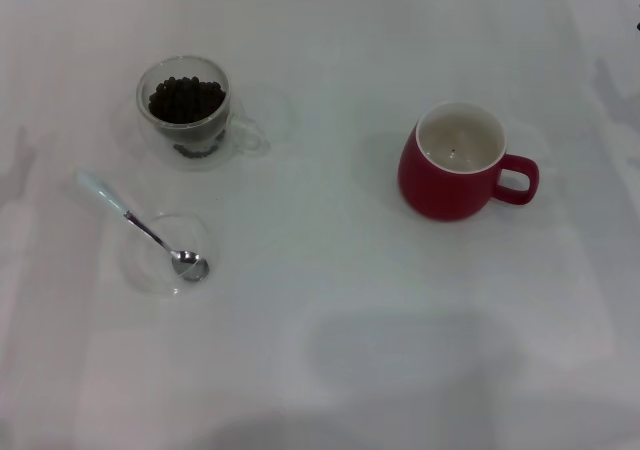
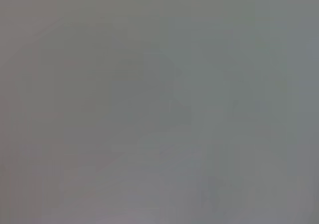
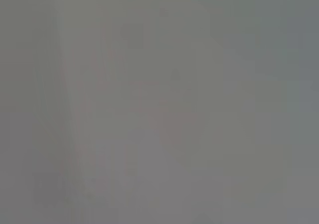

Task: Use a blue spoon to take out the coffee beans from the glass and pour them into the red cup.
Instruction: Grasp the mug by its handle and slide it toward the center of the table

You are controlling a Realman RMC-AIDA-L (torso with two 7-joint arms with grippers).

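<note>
In the head view the glass (image 1: pixel 185 115) stands at the back left, its clear handle pointing right, with the dark coffee beans (image 1: pixel 186 99) heaped inside. In front of it the blue spoon (image 1: pixel 140 223) lies with its silver bowl resting in a flat clear glass saucer (image 1: pixel 165 255) and its pale blue handle pointing back left. The red cup (image 1: pixel 455 162) stands upright at the right, white inside, handle to the right, with one dark speck at its bottom. Neither gripper shows in any view. Both wrist views show only plain grey.
The white table (image 1: pixel 330 300) carries a soft shadow across its near middle. A dark sliver shows at the far right edge of the head view (image 1: pixel 637 18).
</note>
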